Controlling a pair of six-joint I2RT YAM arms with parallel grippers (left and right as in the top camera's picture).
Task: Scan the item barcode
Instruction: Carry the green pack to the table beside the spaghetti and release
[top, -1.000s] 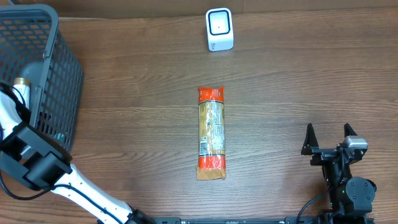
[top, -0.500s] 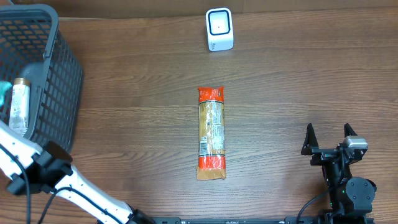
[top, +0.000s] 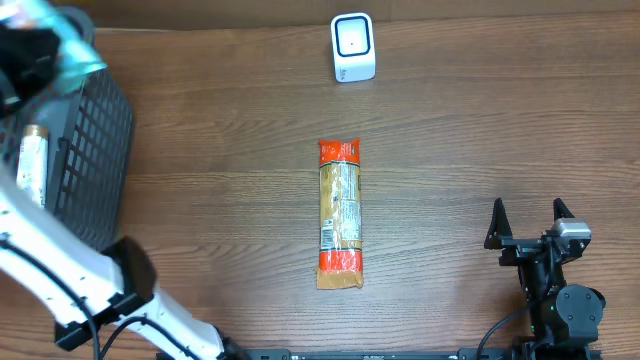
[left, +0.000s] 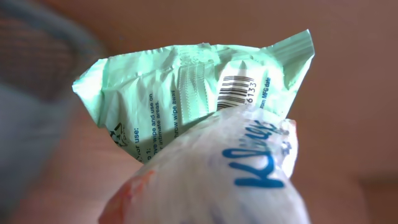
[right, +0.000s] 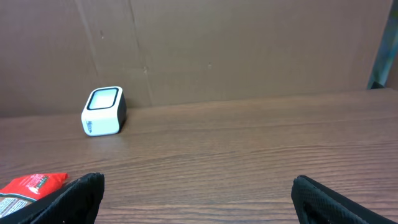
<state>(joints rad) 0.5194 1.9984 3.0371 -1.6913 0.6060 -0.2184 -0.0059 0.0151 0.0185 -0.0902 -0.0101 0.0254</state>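
- Judged the pick-up done: gripped a crumpled mint-green soft plastic packet (left: 180, 93) in the left gripper (top: 40, 55), clamped shut on it, high over the far corner of the dark grey mesh basket (top: 100, 150).
- Showed a black-and-white barcode (left: 236, 92) on the packet's face toward the wrist camera; could not tell whether the white wrapper with blue script (left: 249, 180) in front belonged to the same packet.
- Judged as left to do: carry the packet to the small white box-shaped scanner (top: 353, 47) at the table's far edge, well apart from it, and turn the barcode to the scanner's window.
- Reached the left arm (top: 60, 270) up and back along the left edge of the overhead view.
- Rested the right gripper (top: 528, 222) low at the near right, jaws wide apart and empty, pointed toward the table's far edge, right of the scanner.
- Left a long orange-and-tan packet (top: 339, 213) lying mid-table, touched by neither gripper.
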